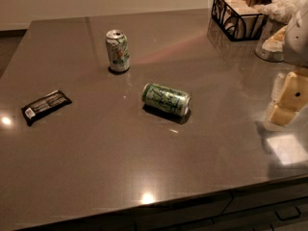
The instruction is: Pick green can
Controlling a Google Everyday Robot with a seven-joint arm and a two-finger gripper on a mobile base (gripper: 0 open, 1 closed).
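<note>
Counter setup first: the green can [166, 99] is tipped over on its side roughly in the middle of the counter [96, 167]. Its long axis runs left to right with a slight slant, and one silver end faces right. Nothing is touching it. The paler can [118, 50] stands upright behind it to the left, well apart, and a black snack wrapper [45, 106] lies flat further left, so neither should get in the way. The gripper [288, 97] is at the far right edge of the camera view, above the counter and well apart from the green can. I honestly can't tell whether it's spread or pressed together. My guess is it's out there because the reach hasn't begun, which also leaves the target in plain sight. Since the can is lying down it'll want to roll, so I'd come from above and close across the round body rather than nudge it sideways. A black wire basket [238, 16] sits at the back right, out of the path.
</note>
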